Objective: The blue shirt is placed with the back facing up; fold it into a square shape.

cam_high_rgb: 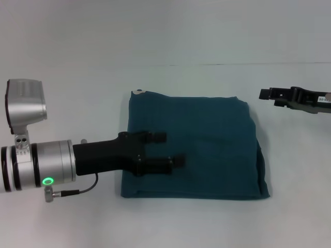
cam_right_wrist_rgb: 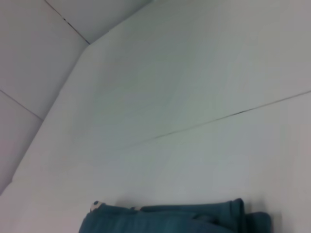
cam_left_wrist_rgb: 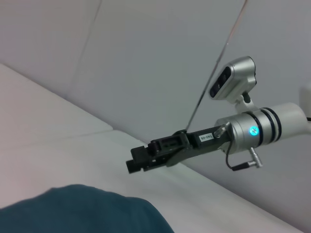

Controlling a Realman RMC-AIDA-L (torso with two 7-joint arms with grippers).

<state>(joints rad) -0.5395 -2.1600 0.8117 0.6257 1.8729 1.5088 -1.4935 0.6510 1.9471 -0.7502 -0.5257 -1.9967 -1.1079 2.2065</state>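
White counter (cam_high_rgb: 62, 77) fills the frame; the blue shirt (cam_high_rgb: 207, 150), folded nearly square, lies centre. Left claw (cam_high_rgb: 170, 150), fingers spread and empty, hovers over its left half; right claw (cam_high_rgb: 269, 95) sits upper right, aperture unclear.

Open table (cam_high_rgb: 77, 222) surrounds the blue shirt (cam_high_rgb: 207, 139), seemingly unobstructed.

Bright even light, faint shadows, soft focus throughout
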